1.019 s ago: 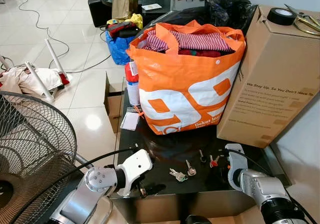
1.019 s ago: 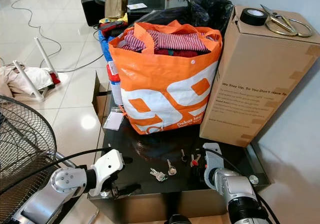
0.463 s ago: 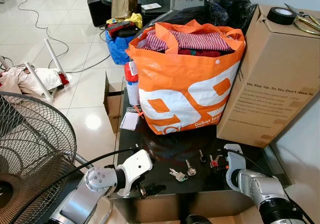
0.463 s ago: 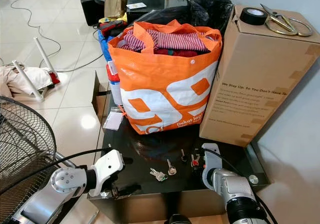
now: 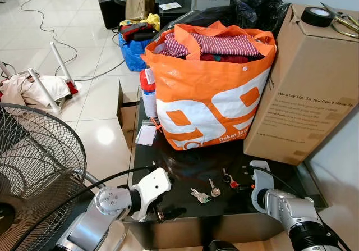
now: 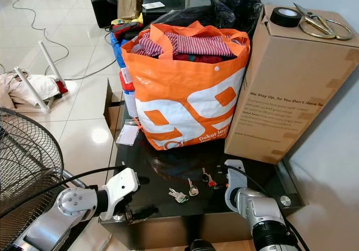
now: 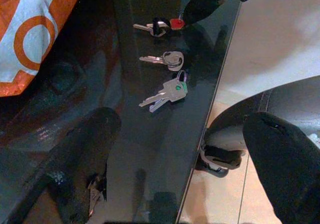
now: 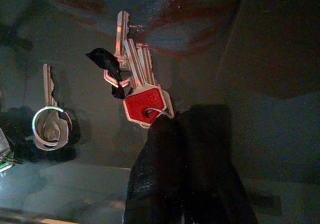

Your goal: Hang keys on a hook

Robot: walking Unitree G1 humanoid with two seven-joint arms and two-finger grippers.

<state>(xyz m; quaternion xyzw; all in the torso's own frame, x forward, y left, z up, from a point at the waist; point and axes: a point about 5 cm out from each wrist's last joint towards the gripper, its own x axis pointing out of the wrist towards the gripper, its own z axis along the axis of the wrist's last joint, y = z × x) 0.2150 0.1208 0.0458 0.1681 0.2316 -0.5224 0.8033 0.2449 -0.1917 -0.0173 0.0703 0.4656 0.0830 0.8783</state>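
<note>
Keys (image 8: 142, 91) touch right gripper (image 8: 172, 129); orange bag (image 5: 210, 94) holds clothes (image 5: 216, 46).

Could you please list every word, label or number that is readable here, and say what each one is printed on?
"We Stay Up, So You Don't Have To": cardboard box; the smaller lines beneath it are too small to read.
"Dekat" and a cut-off word: orange bag, beside large white figures that I cannot make out.
Label on the spray can: too blurred to read.
</note>
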